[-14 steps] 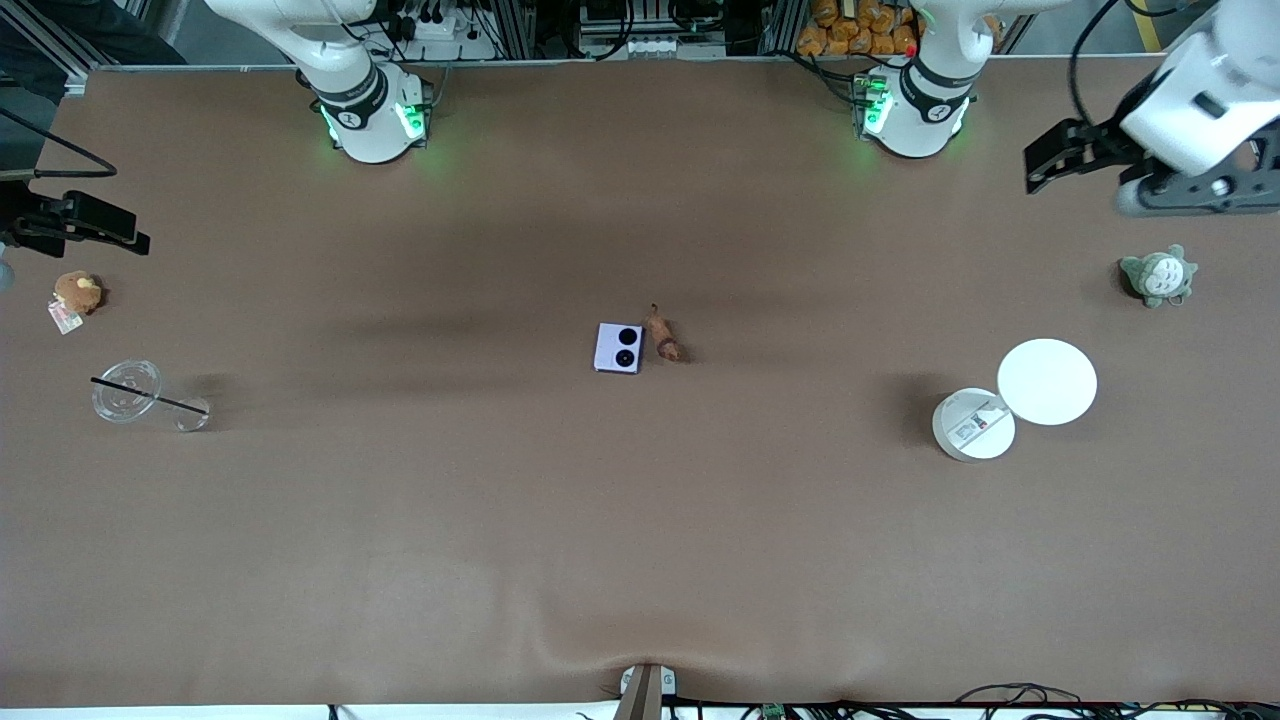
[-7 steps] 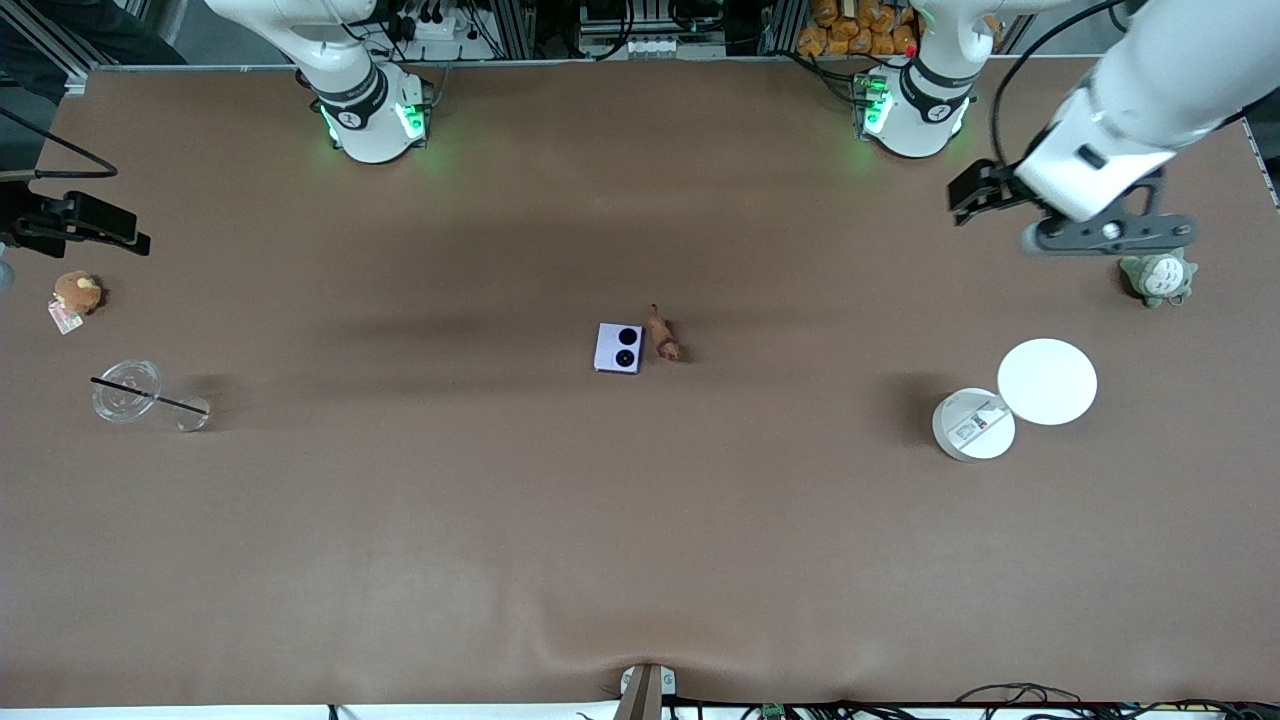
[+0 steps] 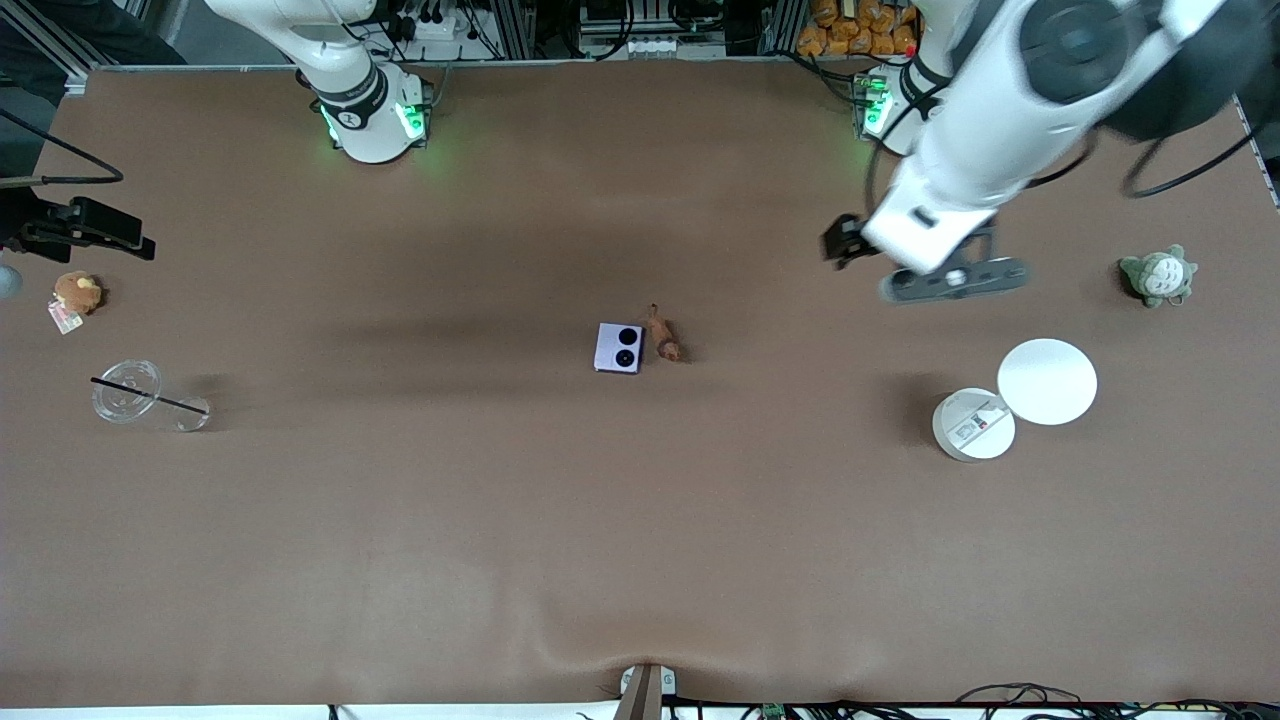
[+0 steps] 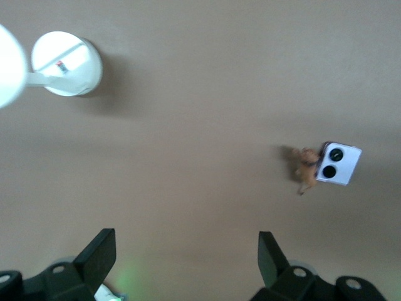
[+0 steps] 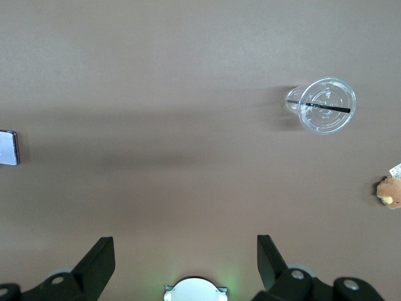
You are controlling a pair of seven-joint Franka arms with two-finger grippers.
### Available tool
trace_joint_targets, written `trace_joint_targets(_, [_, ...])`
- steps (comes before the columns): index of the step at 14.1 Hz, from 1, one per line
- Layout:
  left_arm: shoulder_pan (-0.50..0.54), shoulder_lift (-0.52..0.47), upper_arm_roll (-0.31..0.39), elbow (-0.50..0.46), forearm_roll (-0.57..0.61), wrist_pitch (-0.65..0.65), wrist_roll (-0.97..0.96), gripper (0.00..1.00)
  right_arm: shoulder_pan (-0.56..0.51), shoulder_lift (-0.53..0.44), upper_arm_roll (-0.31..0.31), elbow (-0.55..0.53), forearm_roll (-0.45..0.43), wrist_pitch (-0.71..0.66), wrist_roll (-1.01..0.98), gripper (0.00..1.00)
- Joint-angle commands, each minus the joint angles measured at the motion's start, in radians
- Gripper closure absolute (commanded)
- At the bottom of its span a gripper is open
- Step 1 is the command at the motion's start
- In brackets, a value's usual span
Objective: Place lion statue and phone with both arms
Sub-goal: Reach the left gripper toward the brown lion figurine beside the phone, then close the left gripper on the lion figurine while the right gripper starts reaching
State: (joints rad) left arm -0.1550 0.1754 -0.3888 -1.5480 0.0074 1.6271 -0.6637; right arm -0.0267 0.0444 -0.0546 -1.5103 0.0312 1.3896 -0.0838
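The phone point(image 3: 619, 348) lies flat at mid-surface, camera circles up; the lion statue point(image 3: 661, 336) lies touching or just beside the phone's edge, on the side toward the left arm's end of the surface; which of the two cannot be told.

Handling, as judged: the phone looks stiff, smooth and thin, so likely slippery; take it across two opposite edges, fingers low against the surface. The lion statue looks hard and light, with a thin tail that may be fragile; take it across the body, away from the tail; closeness to the phone leaves little finger room on that side.

The left claw point(image 4: 187, 257) hangs in the air over bare surface between the phone and the white round container point(image 3: 973, 424) with its lid point(image 3: 1047, 381); its fingers stand wide apart; it holds and touches nothing.

The right claw point(image 5: 185, 259) waits over the right arm's end of the surface, well apart from the phone, near the clear cup point(image 3: 128, 391) and brown plush point(image 3: 76, 292); fingers wide apart, empty.
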Motion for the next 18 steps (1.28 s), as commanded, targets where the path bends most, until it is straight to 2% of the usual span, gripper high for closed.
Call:
trace_joint_targets(1, [-0.075, 0.082, 0.001, 0.032, 0.029, 0.06, -0.13, 0.0, -0.009, 0.005, 0.004, 0.002, 0.013, -0.001, 0.004, 0.0])
trace_joint_targets(6, [-0.219, 0.212, 0.005, 0.101, 0.089, 0.129, -0.39, 0.0, -0.006, 0.005, 0.004, 0.004, 0.013, 0.003, 0.004, 0.0])
trace_joint_targets(9, [-0.303, 0.329, 0.011, 0.172, 0.131, 0.158, -0.571, 0.0, -0.006, 0.005, 0.004, 0.002, 0.013, 0.002, 0.004, 0.0])
trace_joint_targets(13, [-0.343, 0.438, 0.01, 0.125, 0.253, 0.278, -0.796, 0.0, -0.012, 0.006, 0.004, 0.002, 0.013, -0.003, 0.002, 0.0])
trace_joint_targets(16, [-0.359, 0.496, 0.011, 0.112, 0.259, 0.296, -0.872, 0.0, -0.009, 0.006, 0.004, 0.002, 0.013, -0.001, 0.004, 0.0])
trace_joint_targets(18, [-0.36, 0.526, 0.01, 0.097, 0.275, 0.37, -0.922, 0.0, -0.009, 0.006, 0.004, 0.002, 0.013, -0.001, 0.004, 0.0])
